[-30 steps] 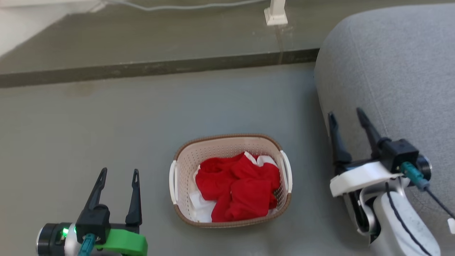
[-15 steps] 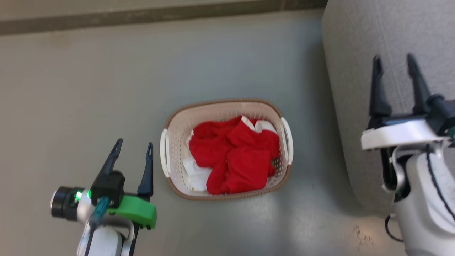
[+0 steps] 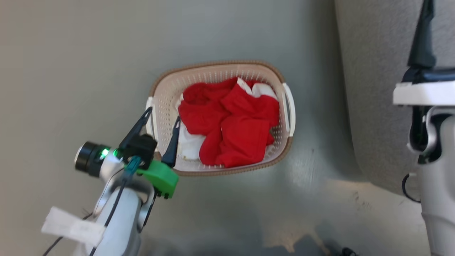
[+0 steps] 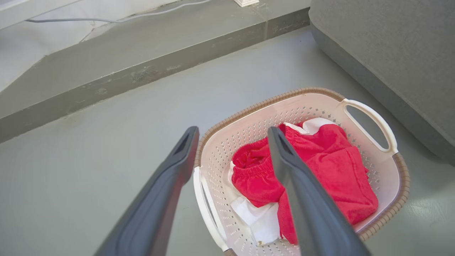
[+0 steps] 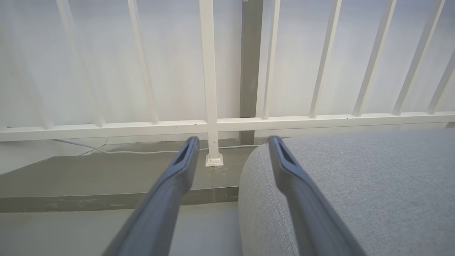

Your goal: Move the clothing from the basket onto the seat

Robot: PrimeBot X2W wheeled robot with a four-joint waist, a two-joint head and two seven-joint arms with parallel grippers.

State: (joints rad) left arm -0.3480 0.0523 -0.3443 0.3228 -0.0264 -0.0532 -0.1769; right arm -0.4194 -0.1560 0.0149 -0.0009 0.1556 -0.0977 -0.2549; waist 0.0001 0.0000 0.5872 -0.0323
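Observation:
The cream basket (image 3: 161, 83) with a brown rim stands on the grey floor, red and white clothing (image 3: 234, 124) heaped inside it. My left gripper (image 3: 162, 115) is open, above the basket's left handle, one finger over the rim and one over the clothing. In the left wrist view the open left gripper (image 4: 233, 129) points down at the basket (image 4: 270, 103) and the clothing (image 4: 320, 167). The grey seat (image 3: 373, 89) rises at the right. My right gripper (image 5: 233, 139) is open and empty beside the corner of the seat (image 5: 355, 185).
A low step (image 4: 142, 71) crosses the floor beyond the basket, with a thin cable (image 4: 124, 17) lying on it. A white railing (image 5: 209, 89) stands behind, its post foot (image 5: 214, 160) on the step. Open floor lies left of the basket.
The head camera has tipped downward, shifting the whole picture. My left gripper has moved right and forward, from beside the basket to over its left handle. The right gripper has moved alongside the seat.

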